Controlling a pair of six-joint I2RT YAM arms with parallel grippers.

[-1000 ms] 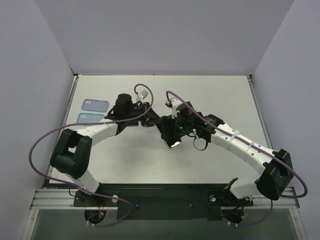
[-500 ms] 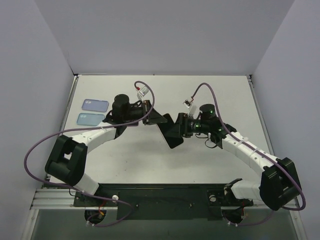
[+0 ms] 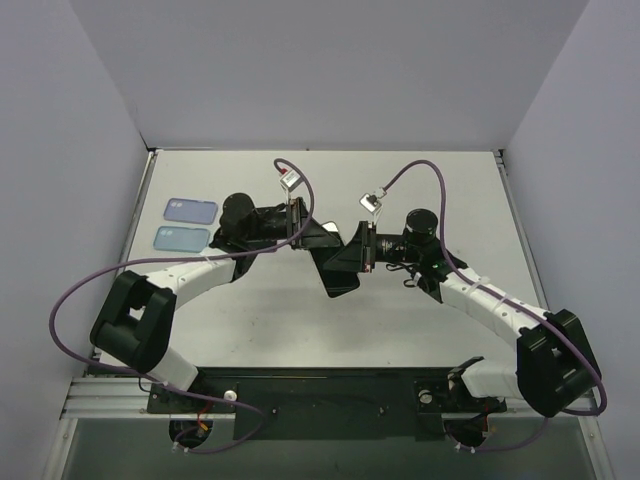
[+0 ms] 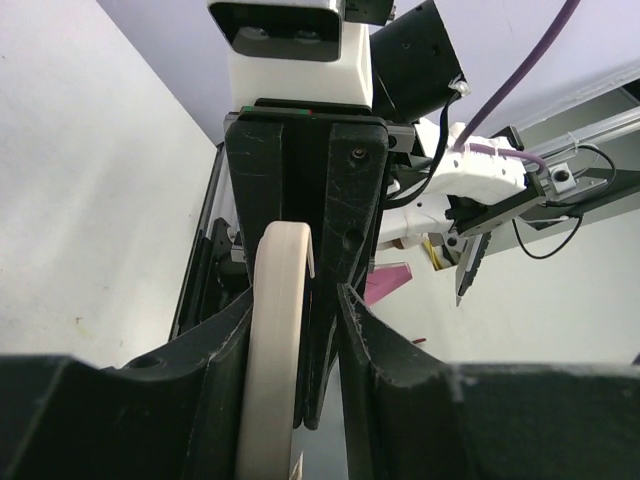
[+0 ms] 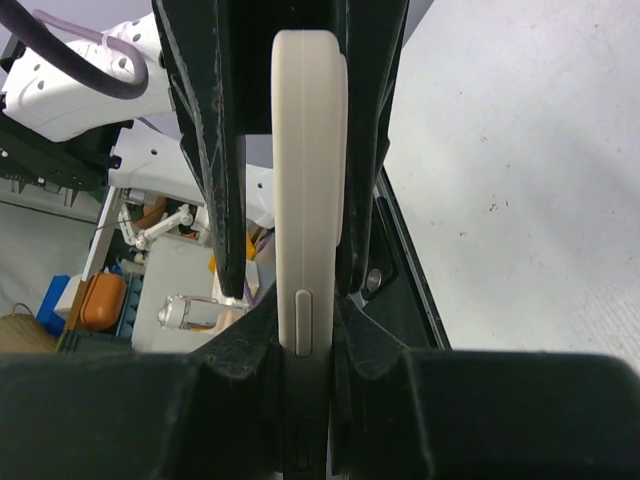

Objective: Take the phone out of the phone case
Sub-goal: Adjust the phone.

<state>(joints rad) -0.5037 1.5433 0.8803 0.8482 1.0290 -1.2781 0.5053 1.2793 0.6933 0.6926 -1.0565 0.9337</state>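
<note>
The phone, in its cream phone case (image 5: 308, 150), hangs on edge above the middle of the table; from above it shows as a dark slab (image 3: 338, 268). My right gripper (image 3: 360, 250) comes in from the right and is shut on the case's edge just by its side button (image 5: 304, 322). My left gripper (image 3: 312, 238) reaches in from the left. In the left wrist view the case's edge (image 4: 275, 330) rests against one of the fingers (image 4: 215, 350), and a narrow gap shows before the other finger, so these jaws stand open around it.
Two blue phone cases (image 3: 190, 210) (image 3: 181, 237) lie flat at the table's back left. Purple cables loop over both arms. Grey walls close the table on three sides. A pink scrap (image 4: 388, 282) shows past my right gripper's fingers in the left wrist view.
My right arm has risen and turned and its jaws have closed on the case's edge. My left jaws have widened. The phone has risen.
</note>
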